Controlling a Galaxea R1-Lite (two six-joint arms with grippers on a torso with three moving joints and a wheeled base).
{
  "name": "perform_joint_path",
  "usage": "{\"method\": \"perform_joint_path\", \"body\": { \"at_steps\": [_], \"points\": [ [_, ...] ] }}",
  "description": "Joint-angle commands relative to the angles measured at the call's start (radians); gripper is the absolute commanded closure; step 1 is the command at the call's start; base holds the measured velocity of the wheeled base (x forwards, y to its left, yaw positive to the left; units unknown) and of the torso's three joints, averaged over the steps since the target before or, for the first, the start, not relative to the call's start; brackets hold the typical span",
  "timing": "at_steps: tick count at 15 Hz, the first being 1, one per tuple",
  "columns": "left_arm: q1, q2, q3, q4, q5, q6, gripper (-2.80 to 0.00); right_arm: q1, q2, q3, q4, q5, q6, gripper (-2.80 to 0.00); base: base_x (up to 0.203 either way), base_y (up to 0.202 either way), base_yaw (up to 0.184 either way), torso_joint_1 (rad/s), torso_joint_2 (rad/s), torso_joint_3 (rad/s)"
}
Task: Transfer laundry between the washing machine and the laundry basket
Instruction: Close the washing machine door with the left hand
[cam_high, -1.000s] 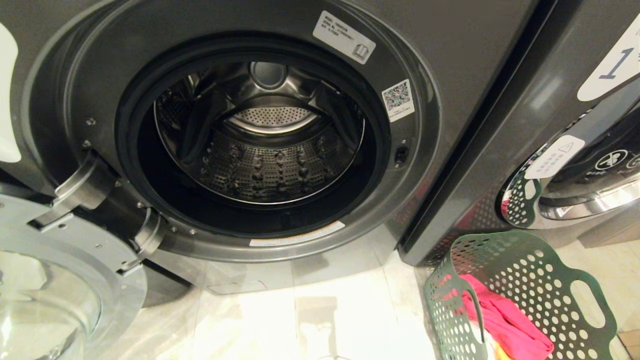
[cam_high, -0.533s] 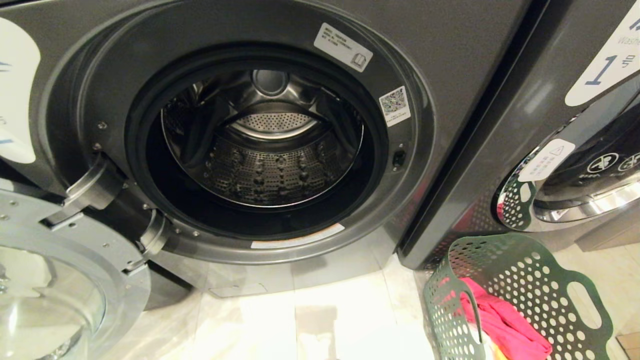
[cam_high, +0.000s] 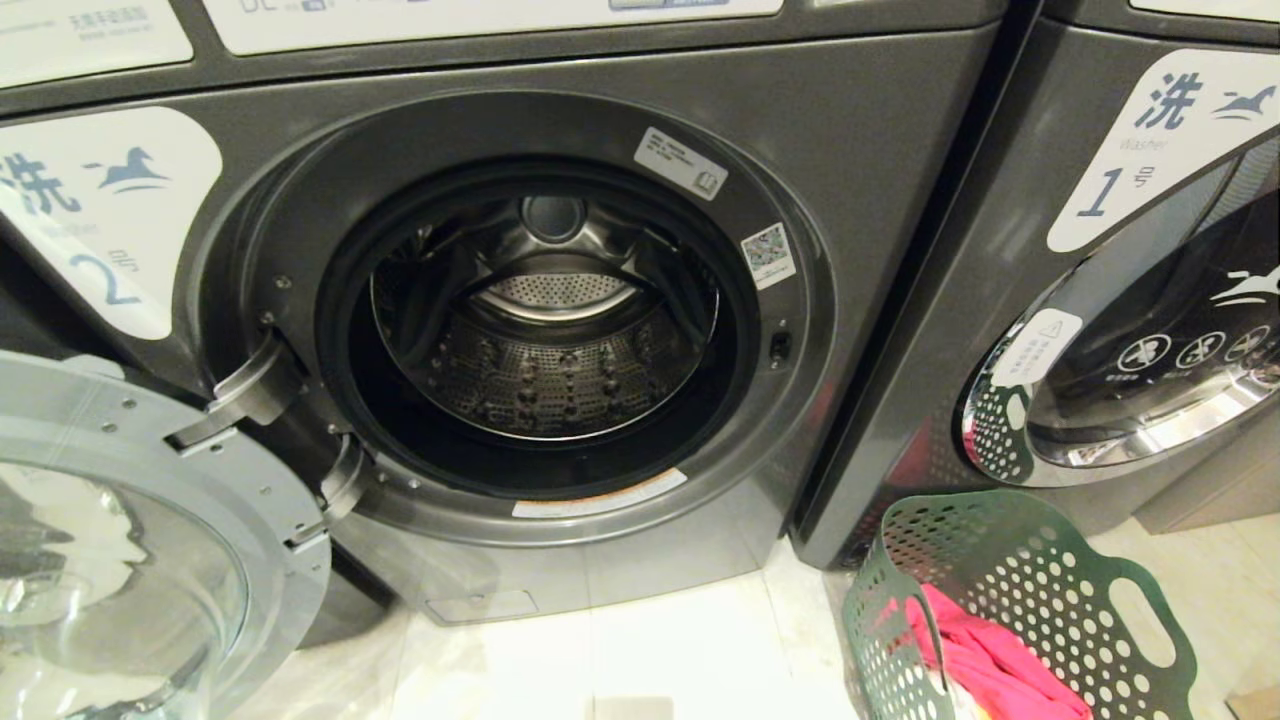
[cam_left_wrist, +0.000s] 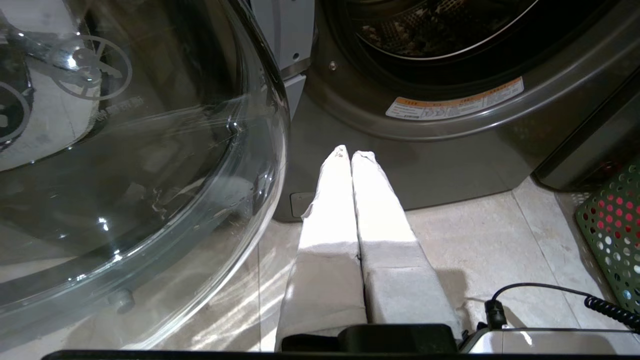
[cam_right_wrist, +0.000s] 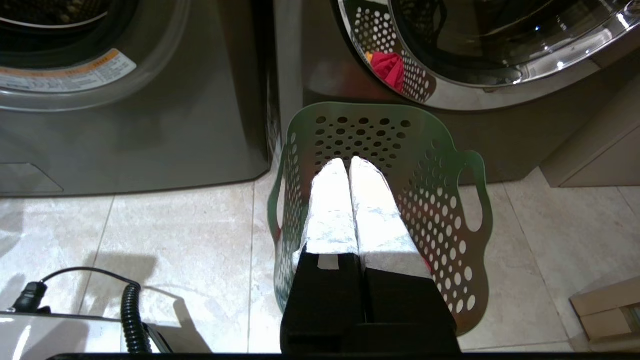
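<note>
A: Drum of the washing machine is seen bare: only perforated steel and dark paddles are shown, and no garment can be made out inside. The machine is marked with a white label bearing the numeral 2. Its glass door is swung wide on the hinge at the robot's left.

B: And where is the laundry found?

A: A red-pink garment is seen heaped in the laundry basket, which is set on the tiled floor just beside the machine's lower right corner, in front of the neighbouring washer labelled 1. A pale scrap and a touch of yellow are glimpsed under the pink, though too little is shown to say what they are.

B: How are the grippers held?

A: The left gripper is held low before the machine's front panel, beside the open door; its white-wrapped fingers are pressed together with nothing between them. The right gripper is poised over the basket's mouth, its fingers likewise closed and empty. Neither is shown in the head view.
</note>
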Motion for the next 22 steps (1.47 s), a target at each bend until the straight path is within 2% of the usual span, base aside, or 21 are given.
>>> {"method": "perform_joint_path", "body": {
  "at_steps": [1,11,20,22],
  "points": [
    [0.000,-0.001,0.000,0.000,0.000,0.000,0.00,0.000,0.002,0.000,-0.001,-0.001,0.000,0.00,0.000,0.000,0.000,0.008,0.00,0.204],
    [0.001,-0.001,0.000,0.000,0.000,0.000,0.00,0.000,0.002,0.000,-0.001,-0.003,0.000,0.00,0.000,0.000,0.000,0.004,0.00,0.196],
    [0.000,-0.001,0.000,0.000,0.000,0.000,0.00,0.000,0.002,0.000,-0.001,-0.003,0.003,0.00,0.000,0.000,0.000,0.002,0.00,0.011],
    [0.000,-0.001,0.000,0.000,0.000,0.000,0.00,0.000,0.002,0.000,-0.001,-0.003,0.003,0.00,-0.123,0.000,0.001,0.010,0.01,0.002]
  ]
}}
